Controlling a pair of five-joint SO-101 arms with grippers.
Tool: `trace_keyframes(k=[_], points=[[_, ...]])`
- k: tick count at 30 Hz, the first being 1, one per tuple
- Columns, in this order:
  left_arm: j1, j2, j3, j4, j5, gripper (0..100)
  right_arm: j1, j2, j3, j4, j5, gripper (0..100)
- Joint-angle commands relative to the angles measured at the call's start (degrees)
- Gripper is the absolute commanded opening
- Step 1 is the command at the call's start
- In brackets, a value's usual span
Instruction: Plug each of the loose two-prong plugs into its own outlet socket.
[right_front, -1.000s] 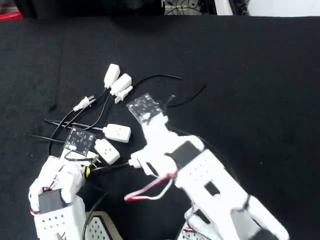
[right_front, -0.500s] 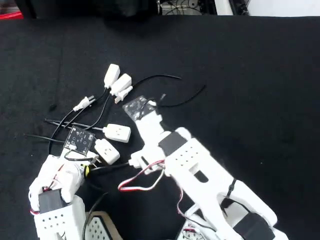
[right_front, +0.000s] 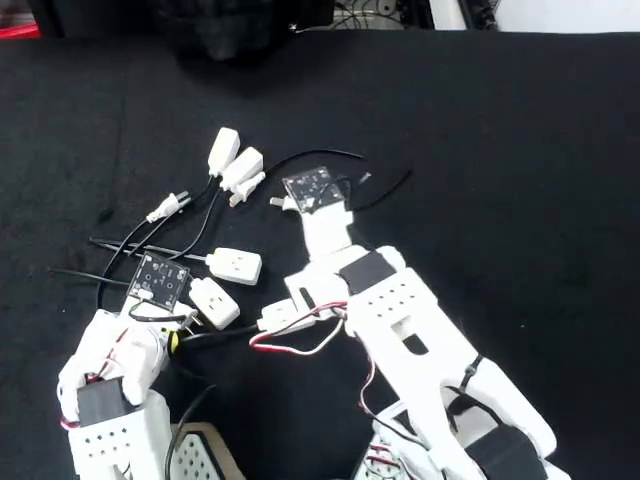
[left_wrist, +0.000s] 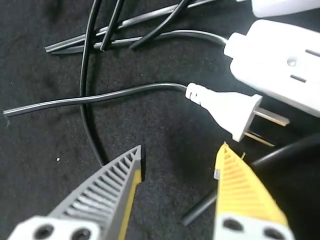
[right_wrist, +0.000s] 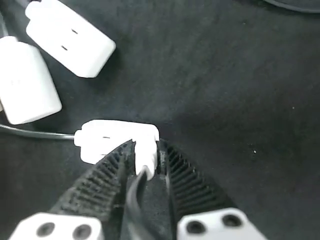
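Note:
My left gripper (left_wrist: 180, 150) stands open just over the black cloth, its grey and yellow fingertips short of a white two-prong plug (left_wrist: 230, 107) that lies loose. The plug's prongs point past the near side of a white socket (left_wrist: 280, 65). In the high view this gripper (right_front: 172, 325) is at the near left beside that socket (right_front: 213, 302). My right gripper (right_wrist: 146, 147) is shut on a white plug (right_wrist: 146, 160) whose black cord runs back between the fingers. The plug's front meets a white socket (right_wrist: 112, 140); how deep the prongs sit is hidden. From above, the right gripper (right_front: 297, 200) is mid-table.
Two more white sockets (right_front: 222, 148) (right_front: 243, 165) lie at the far left, with another socket (right_front: 238, 265) nearer. A loose plug (right_front: 165, 207) lies left of them. Black cords (right_front: 320, 153) cross the cloth around the sockets. The right half of the table (right_front: 520, 180) is bare black cloth.
The right arm has swung farther from the near edge and to the right, bringing its gripper down over the mid-table socket. The left arm has stayed put.

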Motion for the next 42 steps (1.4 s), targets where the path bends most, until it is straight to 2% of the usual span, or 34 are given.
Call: trace_keyframes(k=[1, 4, 14, 20, 25, 30, 34, 42], points=[[-0.84, -0.09, 0.22, -0.97, -0.26, 23, 1.41, 0.04, 2.15, -3.08, -0.62, 1.1], [-0.92, -0.09, 0.22, -0.97, -0.26, 23, 1.14, 0.13, 3.56, -5.63, -2.37, 1.1], [-0.92, -0.09, 0.22, -0.97, -0.26, 23, -0.79, -1.19, 3.21, -3.78, -2.55, 1.1], [-0.92, -0.09, 0.22, -1.49, -0.26, 23, -1.14, -13.05, 5.32, 0.70, -2.20, 1.1], [-0.92, -0.09, 0.31, -1.58, -0.26, 23, -1.41, -21.23, 10.77, 0.35, -2.46, 1.1], [-0.84, -0.09, 0.31, -1.58, -0.26, 23, -2.55, -18.15, 14.37, -6.33, -2.64, 1.1], [-0.92, -0.09, 0.31, -1.58, -0.26, 23, -3.96, -13.93, 14.02, -7.65, -4.92, 1.1], [-0.92, -0.09, 0.31, -1.67, -0.26, 23, -3.60, -12.88, 15.34, -9.85, -4.92, 1.1]])
